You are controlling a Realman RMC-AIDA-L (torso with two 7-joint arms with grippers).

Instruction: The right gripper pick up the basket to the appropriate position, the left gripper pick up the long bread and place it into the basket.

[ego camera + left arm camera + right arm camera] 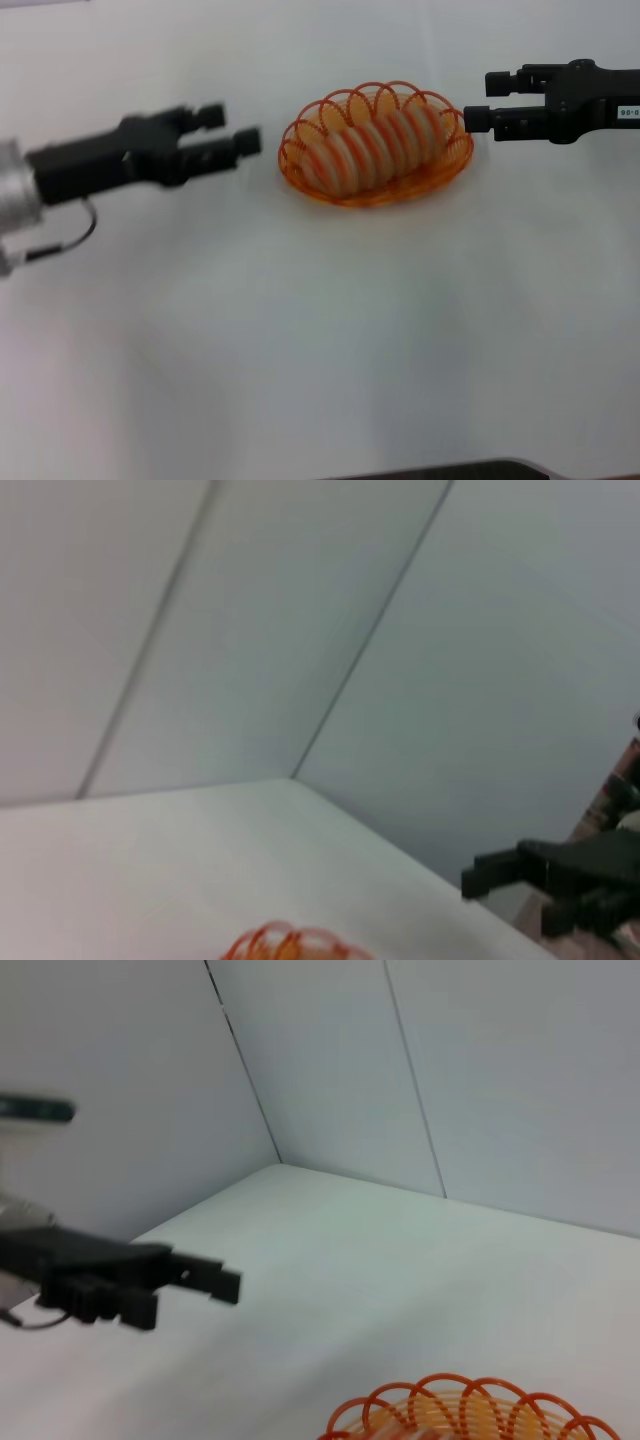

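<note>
The orange wire basket (440, 176) stands on the white table at the back middle. The long bread (372, 142), pale with orange-red stripes, lies inside it. My left gripper (234, 128) hovers just left of the basket, open and empty. My right gripper (484, 100), with the white label on its arm, hovers just right of the basket, open and empty. Neither touches the basket. The basket's rim shows low in the left wrist view (285, 944) and in the right wrist view (470, 1408). The right gripper (498, 872) shows far off in the left wrist view, the left gripper (205, 1282) in the right wrist view.
The white table (300, 340) stretches wide in front of the basket. A dark edge (450, 470) shows at the bottom of the head view. Pale wall panels (450, 1070) stand behind the table.
</note>
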